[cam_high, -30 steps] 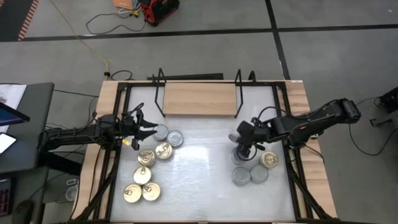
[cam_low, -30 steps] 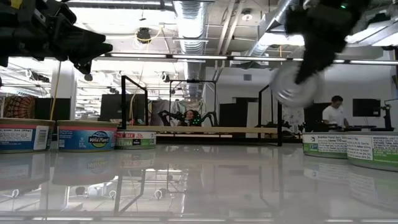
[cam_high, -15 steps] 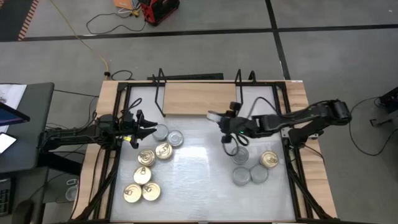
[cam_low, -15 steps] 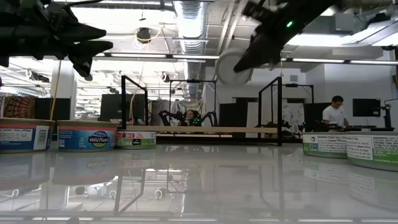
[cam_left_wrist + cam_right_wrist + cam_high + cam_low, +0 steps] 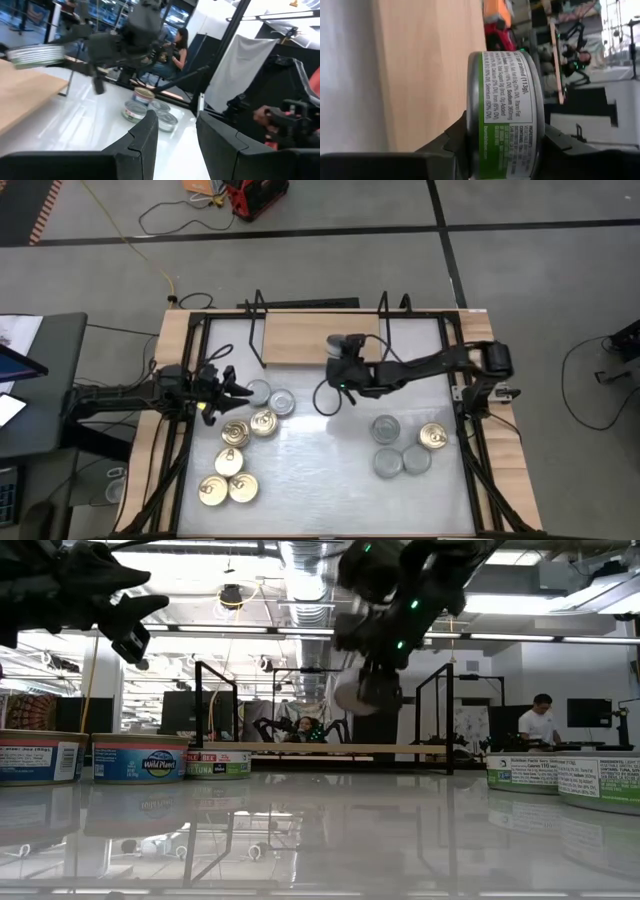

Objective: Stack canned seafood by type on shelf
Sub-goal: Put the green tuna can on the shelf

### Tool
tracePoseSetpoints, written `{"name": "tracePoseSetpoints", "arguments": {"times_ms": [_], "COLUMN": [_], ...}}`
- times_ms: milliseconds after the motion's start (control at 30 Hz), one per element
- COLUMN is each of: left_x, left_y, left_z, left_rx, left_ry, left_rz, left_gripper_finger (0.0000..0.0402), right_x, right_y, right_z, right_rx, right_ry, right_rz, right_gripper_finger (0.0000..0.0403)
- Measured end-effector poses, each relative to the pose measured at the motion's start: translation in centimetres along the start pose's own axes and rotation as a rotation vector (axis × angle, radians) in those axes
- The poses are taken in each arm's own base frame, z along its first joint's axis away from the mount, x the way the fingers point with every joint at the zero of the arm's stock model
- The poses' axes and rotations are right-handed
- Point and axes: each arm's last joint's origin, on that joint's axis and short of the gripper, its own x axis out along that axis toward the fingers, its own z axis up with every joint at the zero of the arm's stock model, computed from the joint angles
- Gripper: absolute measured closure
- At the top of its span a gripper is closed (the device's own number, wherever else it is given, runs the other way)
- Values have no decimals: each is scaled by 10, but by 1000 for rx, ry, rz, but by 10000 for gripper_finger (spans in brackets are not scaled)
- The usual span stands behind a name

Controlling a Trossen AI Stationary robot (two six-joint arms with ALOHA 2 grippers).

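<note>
Round green-labelled tin [image 5: 504,114] over smooth light-wood shelf [image 5: 300,338]

From the low view I cannot read the lid of the tin [image 5: 362,692] under the right pincer [image 5: 368,690]; it is blurred. In the right wrist view much of the tin's [image 5: 504,115] label print can be read, and its lower part is cut off by the edge. The tins at the desk's [image 5: 320,830] sides, left [image 5: 28,758] and right [image 5: 610,780], are cropped. The left wrist view shows the held tin [image 5: 36,54] only as a blurred edge.
</note>
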Motion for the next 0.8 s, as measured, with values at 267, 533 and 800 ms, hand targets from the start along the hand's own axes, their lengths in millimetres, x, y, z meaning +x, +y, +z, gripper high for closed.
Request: {"name": "tracePoseSetpoints", "arguments": {"times_ms": [267, 533, 800], "left_x": [1, 1, 1], "left_y": [-3, -4, -4], "left_z": [-2, -4, -4], "left_rx": [-18, -11, -10], "left_ry": [-1, -8, -5], "left_rz": [20, 47, 57], "left_gripper_finger": [276, 276, 276], "right_x": [24, 34, 29], "right_y": [0, 1, -1], "right_z": [-10, -18, -17], "right_rx": [6, 69, 73], "right_ry": [176, 210, 211], "right_rz": [105, 248, 279], "right_gripper_finger": [231, 143, 42]}}
